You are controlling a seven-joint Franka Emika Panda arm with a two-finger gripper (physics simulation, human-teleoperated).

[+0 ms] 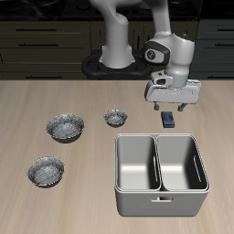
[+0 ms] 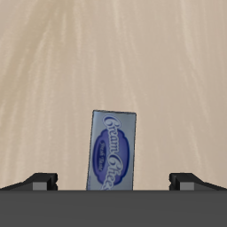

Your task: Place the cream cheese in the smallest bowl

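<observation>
The cream cheese (image 1: 169, 118) is a small dark blue box lying flat on the table, just behind the steel tub. In the wrist view the cream cheese (image 2: 113, 151) lies between my fingertips (image 2: 40, 180), with clear gaps on both sides. My gripper (image 1: 173, 106) is open and empty, hovering just above the box. The smallest bowl (image 1: 115, 117) is a speckled grey bowl, standing on the table at about the same depth as the box, beside it and apart.
A double steel rectangular tub (image 1: 161, 187) stands near the table's front edge, close to the box. Two larger speckled bowls (image 1: 66, 126) (image 1: 46, 170) stand to one side of the smallest bowl, one nearer the front edge.
</observation>
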